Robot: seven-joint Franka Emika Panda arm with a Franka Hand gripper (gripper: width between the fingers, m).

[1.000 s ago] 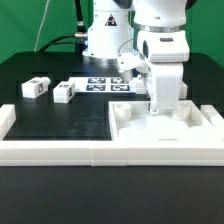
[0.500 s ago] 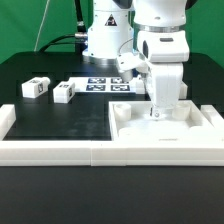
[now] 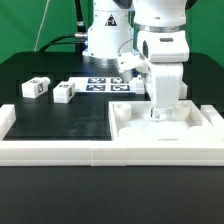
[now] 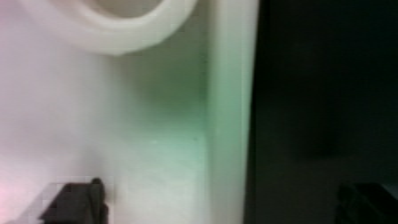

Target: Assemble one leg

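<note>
I have just opened my gripper, unmoved above the large flat white plastic panel at right, leaving the small white tagged plastic leg at left ungrasped.

four loose legs, one panel, one marker board, one arm

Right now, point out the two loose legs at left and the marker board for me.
Leg farther to the exterior view's left (image 3: 35,88): exterior view, its tagged front face.
Leg beside it (image 3: 65,93): exterior view, its front face.
Marker board (image 3: 101,85): exterior view, middle of its tagged top.
</note>
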